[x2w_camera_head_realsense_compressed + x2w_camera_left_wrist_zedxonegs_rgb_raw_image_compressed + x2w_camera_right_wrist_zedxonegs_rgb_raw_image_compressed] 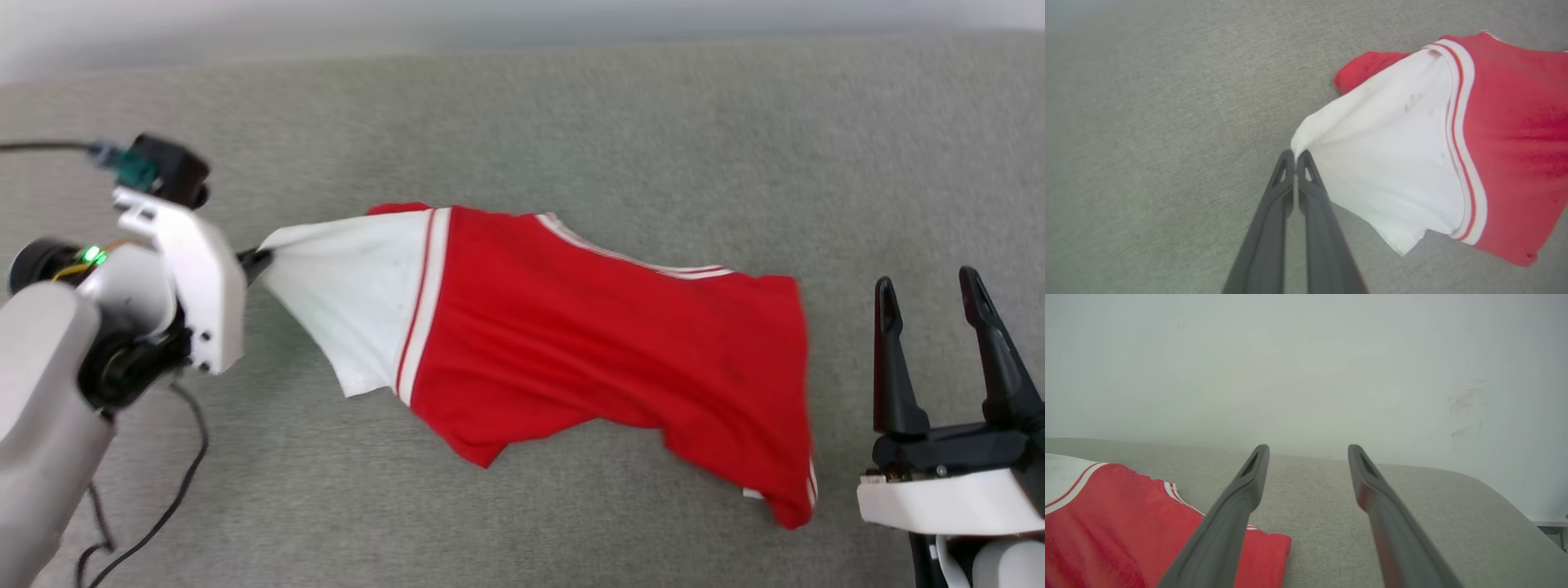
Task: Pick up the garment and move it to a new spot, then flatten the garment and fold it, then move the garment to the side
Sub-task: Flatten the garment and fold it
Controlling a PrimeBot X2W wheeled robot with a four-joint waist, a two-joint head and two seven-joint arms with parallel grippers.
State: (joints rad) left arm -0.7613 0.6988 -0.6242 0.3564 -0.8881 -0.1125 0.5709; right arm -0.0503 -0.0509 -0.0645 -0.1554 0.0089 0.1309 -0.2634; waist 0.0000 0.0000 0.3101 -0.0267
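Garment (pixel 571 343) sleeve pinched in left claw (pixel 255 263)

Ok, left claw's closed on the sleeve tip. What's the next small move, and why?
Probably move the sleeve on with the left claw, then open that claw to let it go. The left claw is shut on the tip of the white sleeve, while the right stands open beside the hem, touching nothing. One hold alone would likely let the shirt bunch when lifted.
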